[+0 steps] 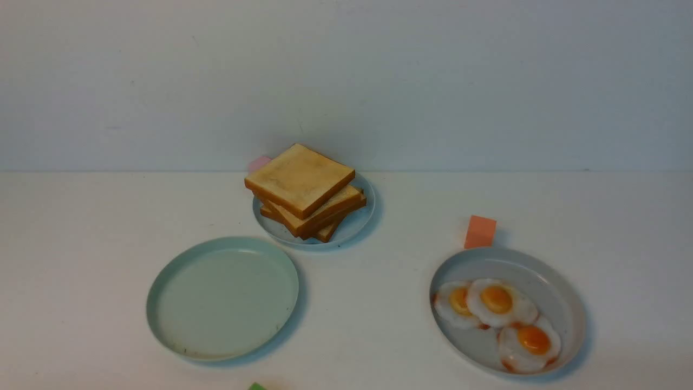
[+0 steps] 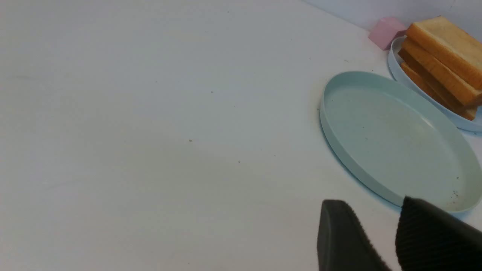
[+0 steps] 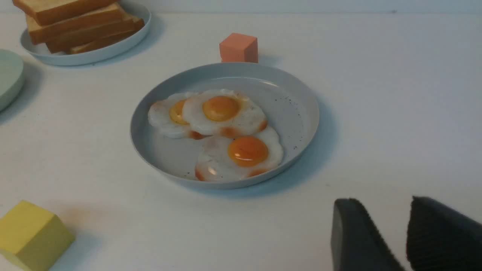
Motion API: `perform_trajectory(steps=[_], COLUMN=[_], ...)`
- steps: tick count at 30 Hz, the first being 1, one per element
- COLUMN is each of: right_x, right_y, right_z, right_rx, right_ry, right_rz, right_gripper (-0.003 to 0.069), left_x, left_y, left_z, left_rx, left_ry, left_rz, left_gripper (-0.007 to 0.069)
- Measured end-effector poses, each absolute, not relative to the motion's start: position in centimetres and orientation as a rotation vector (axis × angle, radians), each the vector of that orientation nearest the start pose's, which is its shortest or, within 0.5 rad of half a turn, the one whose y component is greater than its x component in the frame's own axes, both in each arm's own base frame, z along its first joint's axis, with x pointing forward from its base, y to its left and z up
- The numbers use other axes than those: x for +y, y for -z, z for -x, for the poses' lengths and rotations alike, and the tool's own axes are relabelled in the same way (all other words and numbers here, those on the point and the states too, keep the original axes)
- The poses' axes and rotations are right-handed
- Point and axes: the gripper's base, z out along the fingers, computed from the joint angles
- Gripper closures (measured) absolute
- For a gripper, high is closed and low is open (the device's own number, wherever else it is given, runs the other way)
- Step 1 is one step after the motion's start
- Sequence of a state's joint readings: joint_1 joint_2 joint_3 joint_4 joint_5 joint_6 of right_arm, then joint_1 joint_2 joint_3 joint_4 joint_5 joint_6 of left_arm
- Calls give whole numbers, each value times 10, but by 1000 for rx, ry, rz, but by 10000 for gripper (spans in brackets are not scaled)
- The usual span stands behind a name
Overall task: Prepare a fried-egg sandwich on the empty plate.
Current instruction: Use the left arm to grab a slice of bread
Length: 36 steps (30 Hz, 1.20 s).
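The empty plate (image 1: 178, 338), pale mint green, lies front left of centre with nothing on it; it also shows in the left wrist view (image 2: 391, 143). No fried-egg sandwich is in view. Several toast slices (image 1: 300, 179) are stacked on a small blue-grey plate (image 1: 357, 219) behind it. Three fried eggs (image 1: 496, 299) lie on a grey plate (image 1: 566, 303) at the right. My left gripper (image 2: 371, 205) hovers open by the mint plate's near rim, holding nothing. My right gripper (image 3: 382, 203) is open over bare table, short of the egg plate (image 3: 293, 105). Neither gripper shows in the front view.
An orange block (image 1: 479, 232) stands just behind the egg plate. A pink block (image 1: 259, 162) sits behind the toast plate. A yellow block (image 3: 32, 235) lies on the table near the egg plate, and a green corner (image 1: 256, 386) pokes in at the front edge.
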<state>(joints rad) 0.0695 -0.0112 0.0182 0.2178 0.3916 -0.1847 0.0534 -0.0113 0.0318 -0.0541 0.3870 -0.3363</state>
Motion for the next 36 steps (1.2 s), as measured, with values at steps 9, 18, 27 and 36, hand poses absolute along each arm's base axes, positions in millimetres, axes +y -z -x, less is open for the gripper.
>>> perform_trajectory(steps=[9,18,27,36], right_x=[11,11,11,11], right_y=[-173,-173,-173,-173], right_z=[-51,-51,-51,-51], right_rx=[1872,1872,1872,1872], right_ry=[-137,-137,-137,-137], right_rz=[106,106,106,106], right_gripper=[418,418,418,418], left_x=[1,1,0,2], left_y=[-168,-168,-184,-204], left_z=[-52,-52,-56,-56], left_rx=[1855,1855,1641,1338], left_ry=[246,246,453,826], left_rz=[400,400,548,841], left_gripper=[386,386,386,398])
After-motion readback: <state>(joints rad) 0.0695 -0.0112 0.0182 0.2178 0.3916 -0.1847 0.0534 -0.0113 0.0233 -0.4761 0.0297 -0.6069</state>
